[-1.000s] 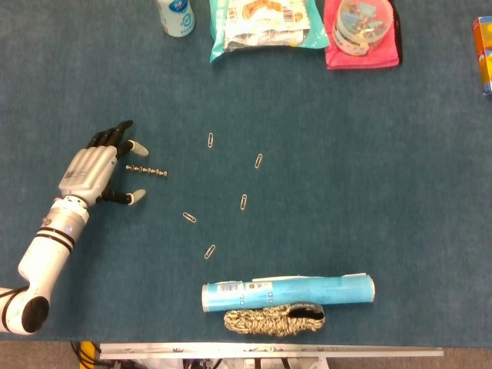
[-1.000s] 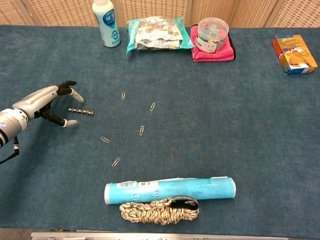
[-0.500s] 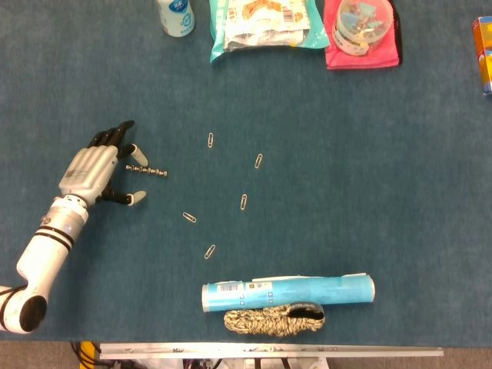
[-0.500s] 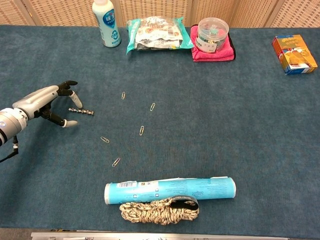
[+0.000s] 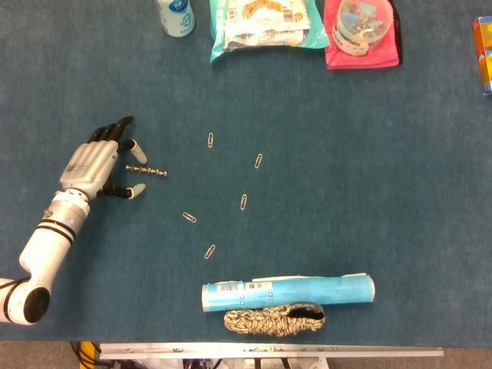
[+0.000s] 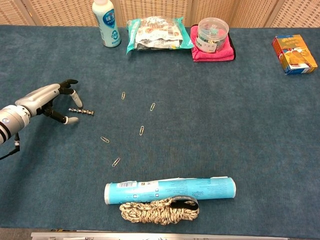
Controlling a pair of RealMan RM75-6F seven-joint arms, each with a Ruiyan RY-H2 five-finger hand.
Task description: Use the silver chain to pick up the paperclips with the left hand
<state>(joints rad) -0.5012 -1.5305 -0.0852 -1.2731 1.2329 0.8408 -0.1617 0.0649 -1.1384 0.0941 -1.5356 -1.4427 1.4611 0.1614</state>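
A short silver chain [image 5: 147, 171] [image 6: 82, 111] lies straight on the blue table. My left hand [image 5: 98, 160] [image 6: 50, 99] hovers at the chain's left end with its fingers spread on either side of it and nothing held. Several paperclips lie scattered to the right: one at the top [image 5: 211, 140] [image 6: 123, 95], one further right [image 5: 259, 161] [image 6: 152, 106], one in the middle [image 5: 244, 202] [image 6: 142, 130], and two lower ones [image 5: 189, 217] [image 5: 210, 251]. My right hand is out of both views.
A blue tube [image 5: 287, 291] and a coil of rope [image 5: 274, 320] lie near the front edge. Along the back stand a white bottle [image 6: 106, 23], a snack bag [image 6: 156, 32], and a clip jar [image 6: 212, 34] on a pink cloth. An orange box [image 6: 294, 53] sits far right.
My left hand has stayed almost in place, and its thumb has drawn in closer towards the chain's left end. The chain and paperclips have not moved.
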